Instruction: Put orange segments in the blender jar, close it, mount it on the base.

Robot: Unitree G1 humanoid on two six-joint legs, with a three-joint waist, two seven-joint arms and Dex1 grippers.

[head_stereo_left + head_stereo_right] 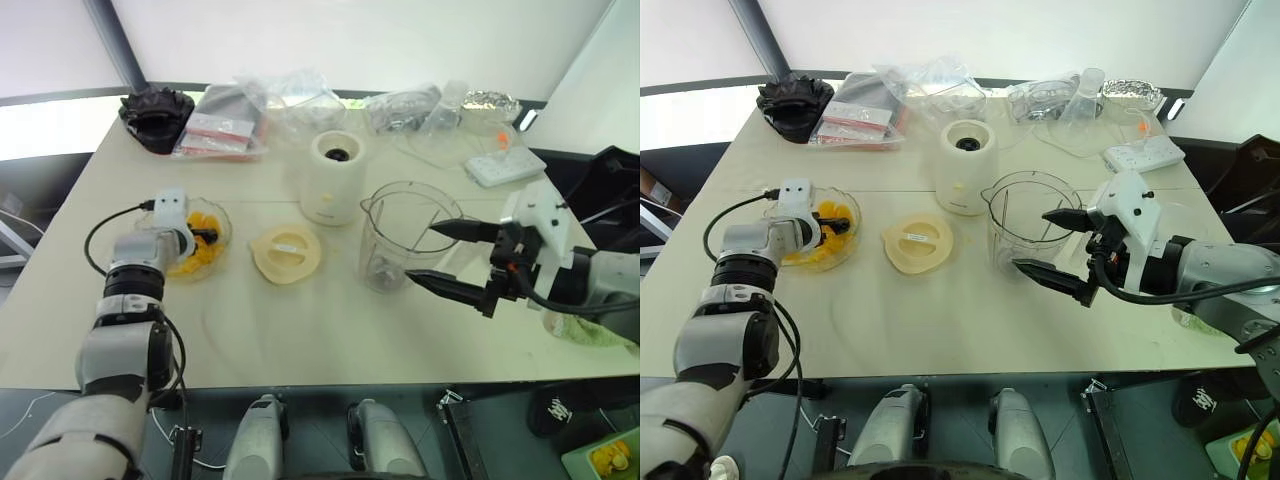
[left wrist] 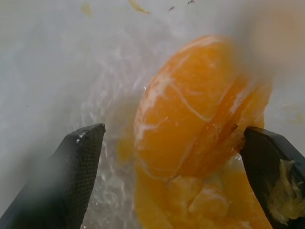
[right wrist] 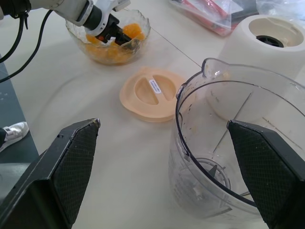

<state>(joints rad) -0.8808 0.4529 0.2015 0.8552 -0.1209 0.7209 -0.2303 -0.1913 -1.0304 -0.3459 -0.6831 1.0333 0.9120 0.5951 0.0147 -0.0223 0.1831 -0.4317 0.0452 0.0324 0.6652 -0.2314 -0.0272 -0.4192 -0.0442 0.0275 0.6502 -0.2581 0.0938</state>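
The orange segments point(image 1: 190, 262) lie in a shallow clear dish point(image 3: 140, 36) at the table's left. My left gripper point(image 1: 207, 237) reaches into that dish, open. In the left wrist view one large segment point(image 2: 190, 105) sits between its fingers point(image 2: 76, 167); the opposite finger is close against it and smeared with pulp. The blender jar point(image 1: 395, 240) stands upright and empty, its blade at the bottom, at centre right. My right gripper point(image 1: 420, 252) hovers just to the jar's right, open, holding nothing. The cream-white base point(image 1: 333, 180) stands behind the jar.
A pale-yellow round lid point(image 1: 286, 253) lies flat between the dish and the jar. Along the back edge are a black bag point(image 1: 157, 118), clear plastic bags point(image 1: 270, 110), a foil tray point(image 1: 490, 100) and a white power strip point(image 1: 505, 165).
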